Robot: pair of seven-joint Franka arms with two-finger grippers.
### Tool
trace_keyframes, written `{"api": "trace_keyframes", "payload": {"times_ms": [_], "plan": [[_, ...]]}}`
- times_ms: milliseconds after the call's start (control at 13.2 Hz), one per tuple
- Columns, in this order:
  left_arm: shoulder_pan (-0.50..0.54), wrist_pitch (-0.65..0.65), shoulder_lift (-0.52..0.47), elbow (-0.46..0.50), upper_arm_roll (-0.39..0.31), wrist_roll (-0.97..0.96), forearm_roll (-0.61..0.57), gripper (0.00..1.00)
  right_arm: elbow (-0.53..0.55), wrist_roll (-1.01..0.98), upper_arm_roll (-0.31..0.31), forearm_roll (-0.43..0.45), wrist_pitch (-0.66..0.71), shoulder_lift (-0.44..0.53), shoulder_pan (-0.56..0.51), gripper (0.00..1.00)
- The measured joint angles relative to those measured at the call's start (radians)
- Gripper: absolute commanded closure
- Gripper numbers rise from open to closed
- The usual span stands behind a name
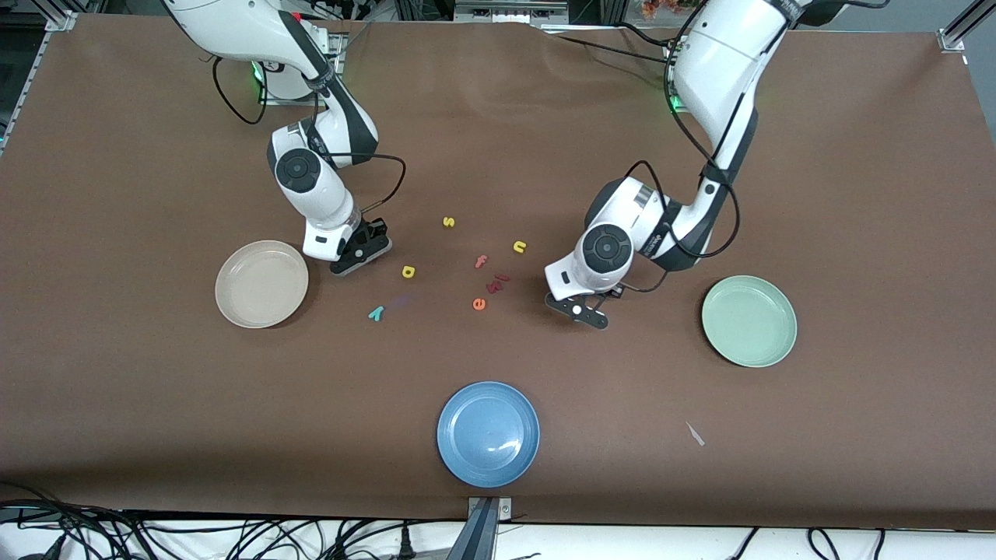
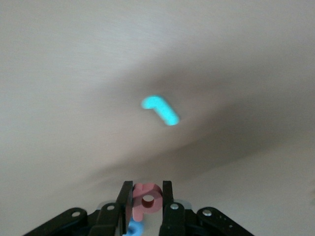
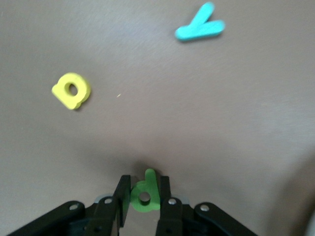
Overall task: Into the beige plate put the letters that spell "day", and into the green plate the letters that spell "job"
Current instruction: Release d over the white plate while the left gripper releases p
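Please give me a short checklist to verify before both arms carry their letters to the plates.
1. Right gripper shut on the green d: ok.
2. Left gripper shut on the pink b: ok.
3. Beige plate has room inside: ok.
4. Green plate has room inside: ok.
5. Yellow a and teal y lie on the table, apart from each other: ok.
6. Teal j visible in front view: not ok, left wrist view only.

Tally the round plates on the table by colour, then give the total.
Cream-beige round shallow plate: 1
Pale mint-green round shallow plate: 1
Blue round shallow plate: 1
Total: 3
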State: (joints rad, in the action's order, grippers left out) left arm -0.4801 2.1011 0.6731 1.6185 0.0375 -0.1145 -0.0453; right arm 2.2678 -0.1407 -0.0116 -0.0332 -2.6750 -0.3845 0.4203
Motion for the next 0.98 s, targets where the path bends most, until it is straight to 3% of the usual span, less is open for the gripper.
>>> {"api": "trace_keyframes", "payload": {"times_ms": [379,757,833,909,984], "plan": [[0.127,-0.069,-0.067,-0.011,-0.028,0.19,-0.071,1.0,-0.116,0.0,0.13,0.0,0.207,0.045,-0.005,1.0],[0.309,-0.068,-0.051,0.002,-0.03,0.409,-0.084,1.0,-0.125,0.0,0.221,0.0,0.232,0.033,-0.022,1.0],[0.325,-0.067,-0.044,0.003,-0.03,0.424,-0.088,1.0,-0.125,0.0,0.224,0.0,0.232,0.03,-0.033,0.82],[0.334,-0.066,-0.035,0.005,-0.03,0.429,-0.09,1.0,-0.125,-0.007,0.225,0.001,0.232,0.028,-0.047,0.1],[0.339,-0.062,-0.023,0.006,-0.03,0.43,-0.091,1.0,-0.126,-0.022,0.226,0.001,0.231,0.027,-0.062,0.0]]}}
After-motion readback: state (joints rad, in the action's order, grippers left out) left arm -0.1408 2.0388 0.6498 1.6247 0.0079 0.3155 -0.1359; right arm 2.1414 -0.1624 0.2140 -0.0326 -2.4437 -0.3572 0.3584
